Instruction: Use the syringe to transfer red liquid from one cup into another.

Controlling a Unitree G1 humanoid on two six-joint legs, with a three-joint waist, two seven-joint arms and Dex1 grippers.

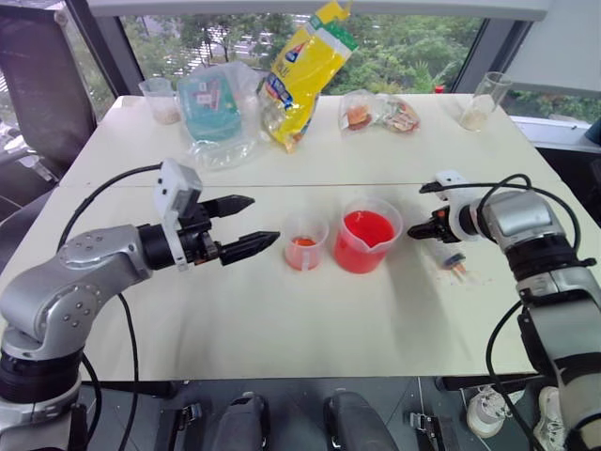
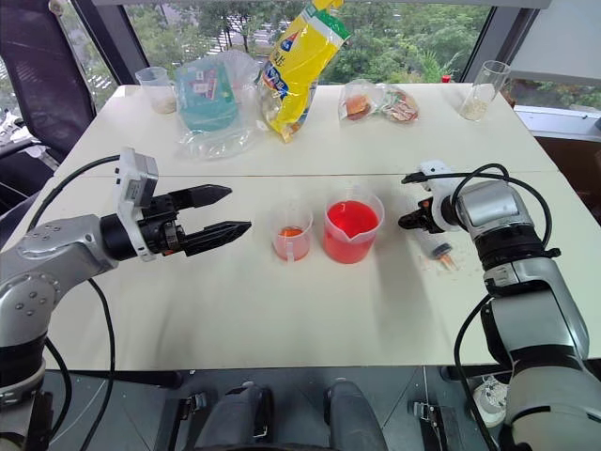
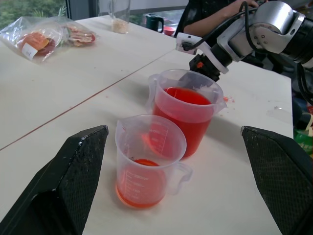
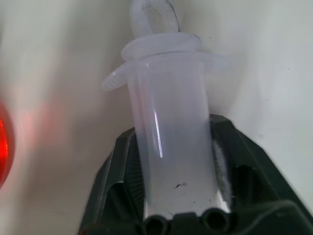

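The right gripper (image 4: pixel 173 196) is clamped on the barrel of the syringe (image 4: pixel 168 147), one black finger pressed to each side of the clear tube, with the flange and the ring-shaped plunger end standing out beyond the fingertips. In the head views the syringe's orange-red tip (image 1: pixel 457 266) is seen low against the table (image 1: pixel 282 329), at about three o'clock from the big beaker (image 1: pixel 366 241) and just beside it. The left gripper (image 1: pixel 249 225) is held level with its fingers wide apart and nothing between them, at nine o'clock from the small cup (image 1: pixel 305 241), close to it but not touching.

The syringe is judged to be only just grasped — still down at the table, its barrel looking clear and undrawn. Left to do: lifting it, dipping the tip into the beaker, drawing up, then emptying into the small cup.

Both vessels are of thin translucent plastic with printed graduation marks; the beaker is spouted and well filled with red liquid (image 3: pixel 183 100), while the small cup has a handle and holds only a shallow orange-red layer. The table is pale and matt, with a seam running across it. The finger pads are dark and finely textured.
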